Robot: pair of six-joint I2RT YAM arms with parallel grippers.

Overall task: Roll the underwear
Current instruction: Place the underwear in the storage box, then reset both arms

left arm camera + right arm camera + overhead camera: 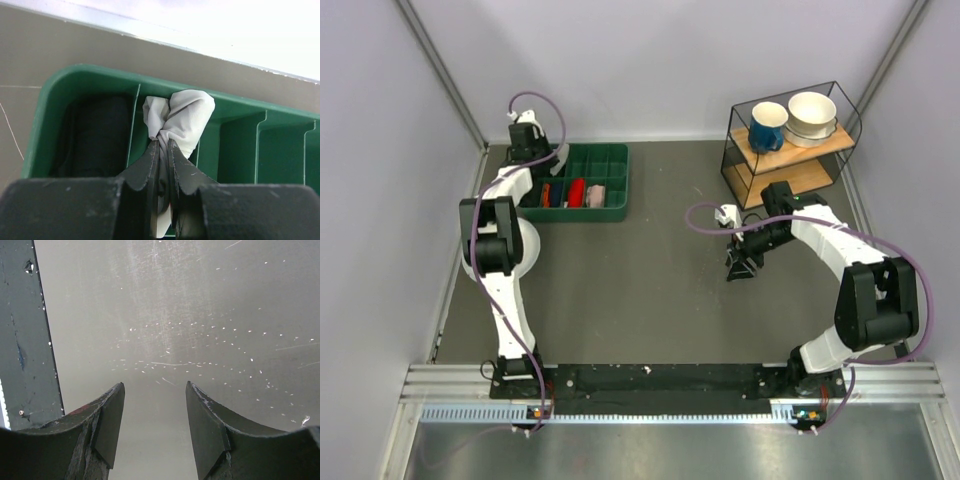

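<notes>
One bunched underwear (185, 115) — pinched by left tool (162, 146); right tool (154, 386) gapes.

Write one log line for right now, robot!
left tool: shut on underwear | underwear: bunched, at green tray | right tool: open, empty

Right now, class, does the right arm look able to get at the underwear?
Probably not. The underwear is clamped in the left gripper at the green tray on the far left, while the right gripper hangs open far off beside the wire rack.
</notes>
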